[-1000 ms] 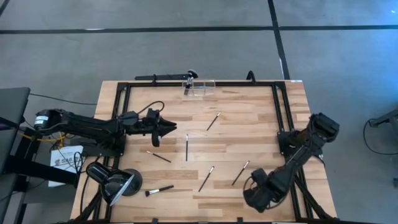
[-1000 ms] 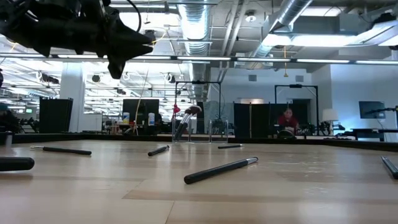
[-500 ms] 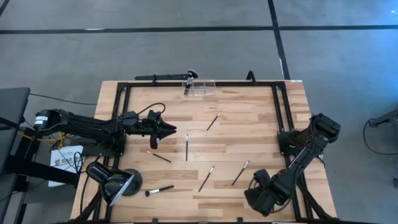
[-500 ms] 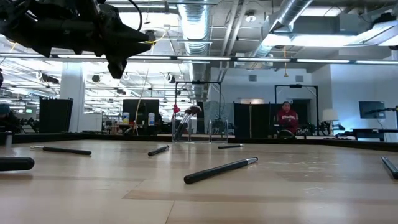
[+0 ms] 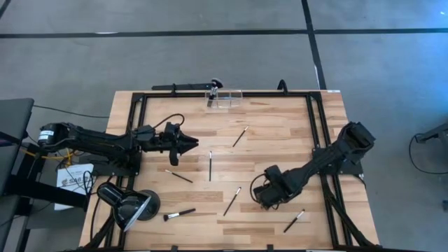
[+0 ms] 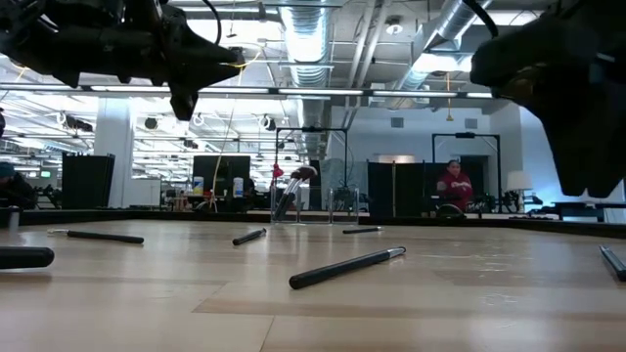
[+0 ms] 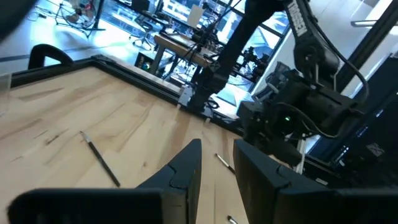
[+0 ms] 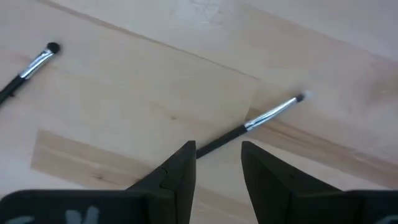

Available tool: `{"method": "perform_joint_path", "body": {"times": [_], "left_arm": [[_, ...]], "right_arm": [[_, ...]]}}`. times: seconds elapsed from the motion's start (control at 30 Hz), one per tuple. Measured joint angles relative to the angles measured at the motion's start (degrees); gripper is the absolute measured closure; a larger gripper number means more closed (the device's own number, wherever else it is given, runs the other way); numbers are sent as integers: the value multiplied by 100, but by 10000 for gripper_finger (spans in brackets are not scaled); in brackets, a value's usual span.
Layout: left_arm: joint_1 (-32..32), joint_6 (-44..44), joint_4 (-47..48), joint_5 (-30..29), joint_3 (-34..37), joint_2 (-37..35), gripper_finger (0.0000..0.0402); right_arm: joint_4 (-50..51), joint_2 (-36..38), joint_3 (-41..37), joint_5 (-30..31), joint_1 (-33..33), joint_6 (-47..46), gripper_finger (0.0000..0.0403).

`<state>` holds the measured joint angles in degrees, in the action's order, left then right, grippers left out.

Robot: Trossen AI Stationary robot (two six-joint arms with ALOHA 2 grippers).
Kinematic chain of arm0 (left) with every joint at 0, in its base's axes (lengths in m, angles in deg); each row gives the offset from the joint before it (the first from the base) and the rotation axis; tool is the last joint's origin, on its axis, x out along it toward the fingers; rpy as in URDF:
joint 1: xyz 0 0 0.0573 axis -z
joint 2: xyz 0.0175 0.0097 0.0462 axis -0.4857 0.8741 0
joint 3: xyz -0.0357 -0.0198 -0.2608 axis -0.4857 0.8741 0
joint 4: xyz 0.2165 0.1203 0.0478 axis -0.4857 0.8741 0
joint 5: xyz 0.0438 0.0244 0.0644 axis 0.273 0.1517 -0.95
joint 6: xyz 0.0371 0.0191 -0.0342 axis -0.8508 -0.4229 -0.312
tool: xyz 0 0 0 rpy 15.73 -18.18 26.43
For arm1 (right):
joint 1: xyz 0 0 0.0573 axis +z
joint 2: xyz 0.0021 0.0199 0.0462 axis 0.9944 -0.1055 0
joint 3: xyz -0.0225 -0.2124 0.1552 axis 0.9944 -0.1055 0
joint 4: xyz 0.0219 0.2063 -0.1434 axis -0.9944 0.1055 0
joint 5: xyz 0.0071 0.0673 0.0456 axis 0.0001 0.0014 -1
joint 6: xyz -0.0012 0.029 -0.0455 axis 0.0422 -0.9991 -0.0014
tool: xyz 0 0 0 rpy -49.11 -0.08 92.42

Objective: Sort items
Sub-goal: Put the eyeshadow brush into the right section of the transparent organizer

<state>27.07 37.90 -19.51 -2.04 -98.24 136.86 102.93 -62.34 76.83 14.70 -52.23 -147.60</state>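
High view: the right gripper (image 5: 264, 198) hovers low over the surface (image 5: 280, 133) at about five o'clock, jaws a narrow gap apart and empty above a brush (image 8: 258, 119). A skewed descent could roll that brush toward its neighbour (image 5: 232, 200). The left gripper (image 5: 197, 145), jaws slightly parted and empty, hangs at nine o'clock. Open room lies toward twelve; the lamp (image 5: 126, 204) crowds seven.

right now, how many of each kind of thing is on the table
makeup brushes lying flat: 7 (one sits under the right hand)
brush standing in the clear box: 1
clear box: 1
desk lamp: 1
total: 10
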Motion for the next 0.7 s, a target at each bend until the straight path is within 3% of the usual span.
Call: {"method": "perform_joint_path", "body": {"times": [0.33, 0.7], "left_arm": [[60, -18, 9, 0, 0, 0, 311], [62, 33, 20, 133, 0, 0, 311]], "right_arm": [[145, -53, 0, 1, 22, -384, 285], [-17, -754, -4, -233, -150, -151, 285]]}}
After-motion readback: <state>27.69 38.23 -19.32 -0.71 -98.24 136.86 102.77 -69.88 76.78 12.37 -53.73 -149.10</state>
